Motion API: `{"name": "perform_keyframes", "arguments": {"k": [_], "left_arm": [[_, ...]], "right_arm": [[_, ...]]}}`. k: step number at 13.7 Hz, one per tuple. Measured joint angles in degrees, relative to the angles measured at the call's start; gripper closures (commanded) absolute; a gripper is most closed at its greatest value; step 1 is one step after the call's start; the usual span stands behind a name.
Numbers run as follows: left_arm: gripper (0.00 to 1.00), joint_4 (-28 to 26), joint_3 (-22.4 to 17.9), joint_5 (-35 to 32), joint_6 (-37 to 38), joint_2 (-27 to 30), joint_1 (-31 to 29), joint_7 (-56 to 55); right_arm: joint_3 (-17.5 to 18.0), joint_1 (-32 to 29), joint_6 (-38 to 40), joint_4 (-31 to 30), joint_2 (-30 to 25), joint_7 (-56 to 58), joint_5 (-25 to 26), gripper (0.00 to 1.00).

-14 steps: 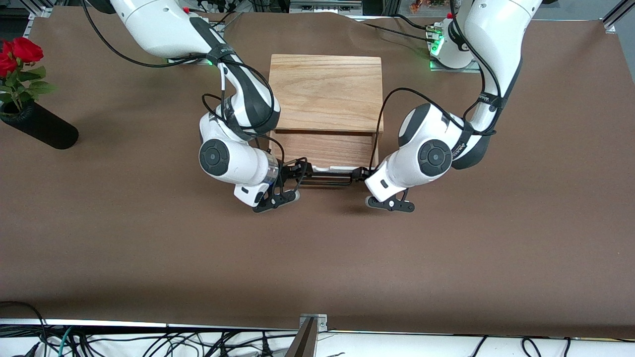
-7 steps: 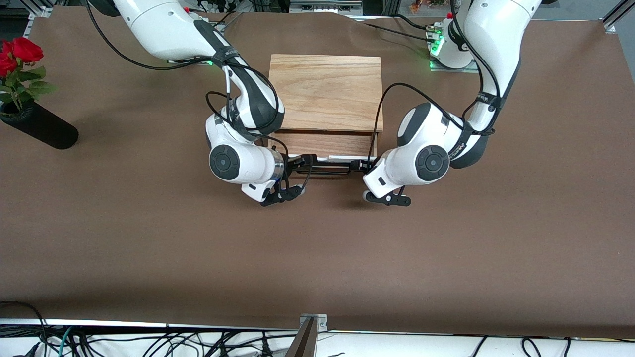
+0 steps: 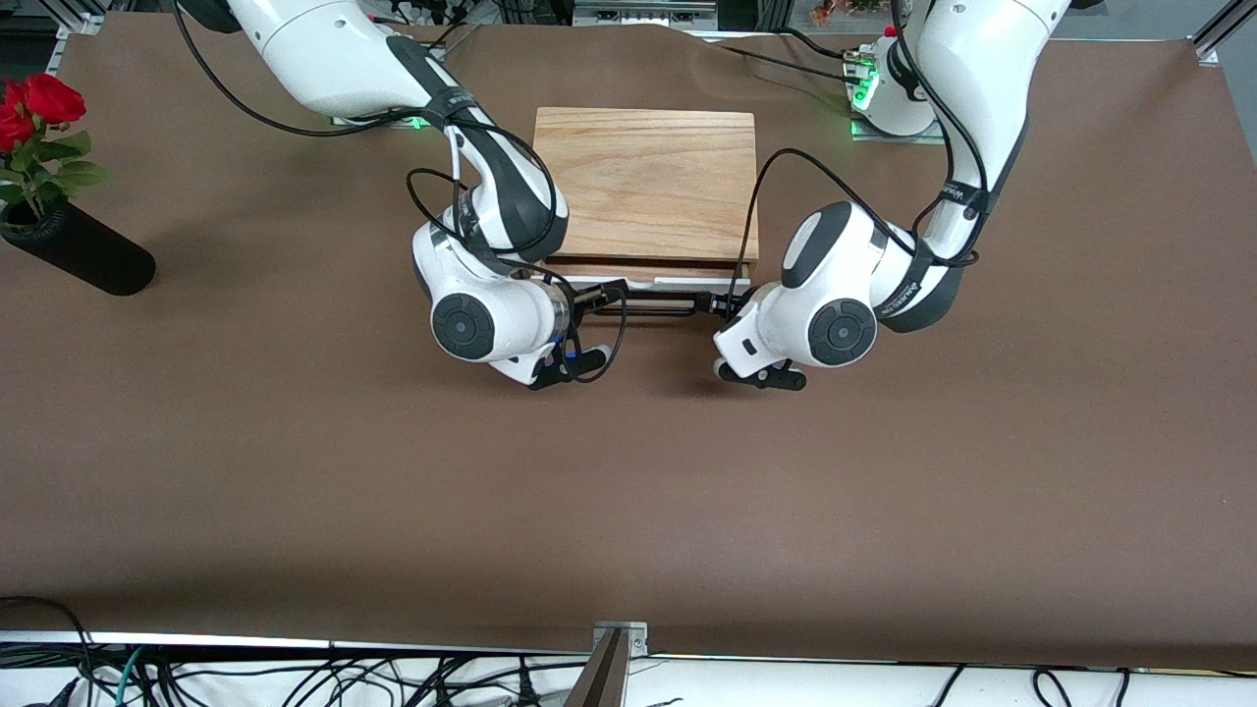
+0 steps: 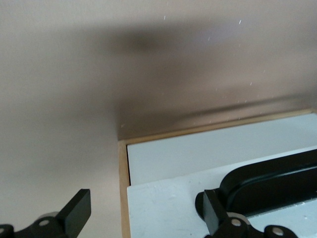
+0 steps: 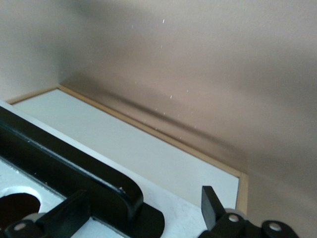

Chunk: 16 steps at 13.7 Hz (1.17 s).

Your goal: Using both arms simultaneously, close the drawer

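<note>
The light-oak box stands mid-table between the two arms. Its drawer is almost fully in. Only a thin strip of wood interior shows above the white front. The black bar handle runs along that front. My right gripper is open at the handle's end toward the right arm. In the right wrist view it straddles the handle end and the white front. My left gripper is open at the handle's other end. In the left wrist view it spans the front's corner and the handle end.
A black vase with red roses lies toward the right arm's end of the table. Brown table cover stretches nearer the front camera. Black cables loop off both wrists beside the box.
Both grippers have moved toward the box with the drawer front. The drawer has slid in, from a wide band of interior showing to a thin strip.
</note>
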State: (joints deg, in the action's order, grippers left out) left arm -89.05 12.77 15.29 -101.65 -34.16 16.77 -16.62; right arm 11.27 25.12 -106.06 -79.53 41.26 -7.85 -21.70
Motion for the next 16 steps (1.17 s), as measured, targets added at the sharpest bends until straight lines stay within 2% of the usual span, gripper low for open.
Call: {"name": "perform_keyframes", "arguments": {"k": [7, 11, 16], "left_arm": [[0.0, 0.0, 0.2, 0.1, 4.0, 0.0, 0.0, 0.0], [0.0, 0.2, 0.0, 0.1, 5.2, 0.1, -0.3, 0.0], [0.0, 6.8, -1.3, -0.2, 5.3, 0.8, -3.3, 0.1]], "right_arm": [[0.0, 0.9, 6.0, -0.1, 0.1, 0.0, 0.0, 0.0], [0.0, 1.0, 6.4, 0.0, 0.3, -0.2, 0.0, 0.0], [-0.1, 1.0, 6.4, 0.4, 0.4, -0.2, 0.1, 0.0]]}}
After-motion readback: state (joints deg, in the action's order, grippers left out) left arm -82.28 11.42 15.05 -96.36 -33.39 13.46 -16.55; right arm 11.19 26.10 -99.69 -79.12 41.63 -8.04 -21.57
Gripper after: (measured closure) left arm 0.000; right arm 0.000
